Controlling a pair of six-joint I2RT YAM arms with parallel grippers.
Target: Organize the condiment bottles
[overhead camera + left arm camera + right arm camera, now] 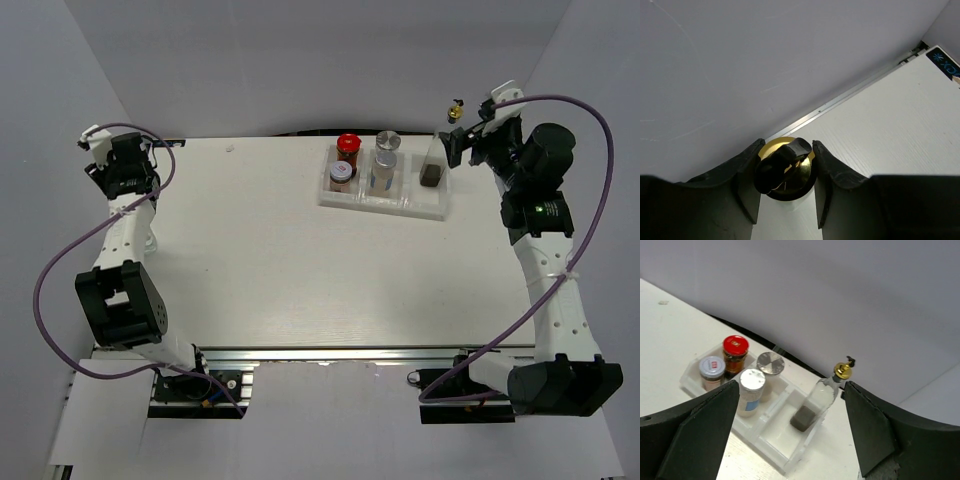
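Gold-capped bottle (785, 176) pinched in L gripper (788, 146); R gripper (790, 387) spread wide, near tray (776, 450).

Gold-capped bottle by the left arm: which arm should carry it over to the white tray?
Left. The left gripper has its fingers either side of the gold-capped bottle, at the far left of the table. The right gripper is open and right across the table, beside the white tray.

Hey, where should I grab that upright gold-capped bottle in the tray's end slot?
Probably the clear shoulder just below the gold cap of the upright bottle, coming from its right: the silver-capped bottle crowds its left. Keep the grip square to the bottle.
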